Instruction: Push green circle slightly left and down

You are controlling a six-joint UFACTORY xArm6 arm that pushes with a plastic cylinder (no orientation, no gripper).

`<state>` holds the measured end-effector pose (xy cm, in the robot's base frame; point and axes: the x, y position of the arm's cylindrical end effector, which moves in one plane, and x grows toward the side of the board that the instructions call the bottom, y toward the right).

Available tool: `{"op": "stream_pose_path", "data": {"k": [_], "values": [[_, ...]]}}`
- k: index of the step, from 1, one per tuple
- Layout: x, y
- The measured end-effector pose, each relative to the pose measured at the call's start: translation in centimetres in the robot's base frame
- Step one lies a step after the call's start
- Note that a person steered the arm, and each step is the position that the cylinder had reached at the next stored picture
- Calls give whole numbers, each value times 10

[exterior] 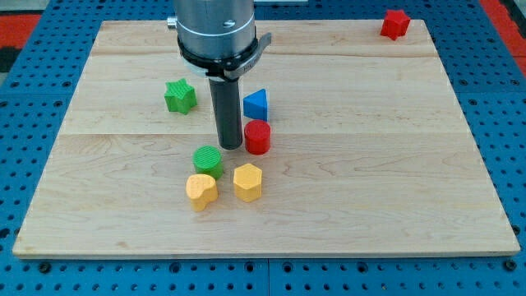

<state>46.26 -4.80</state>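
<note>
The green circle [208, 160] lies near the middle of the wooden board. My tip [229, 147] is just above and right of it, between it and the red cylinder [257, 136], close to both; contact cannot be told. The yellow heart [201, 190] lies just below the green circle. The yellow hexagon [247, 182] lies to its lower right.
A blue triangle [256, 104] lies right of the rod, above the red cylinder. A green star [180, 95] lies at the view's upper left. A red star [395, 24] sits at the board's top right corner. The wooden board [370, 164] rests on a blue perforated table.
</note>
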Motion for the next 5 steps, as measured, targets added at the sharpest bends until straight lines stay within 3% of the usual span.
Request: {"op": "stream_pose_path", "data": {"k": [5], "values": [[24, -39]]}}
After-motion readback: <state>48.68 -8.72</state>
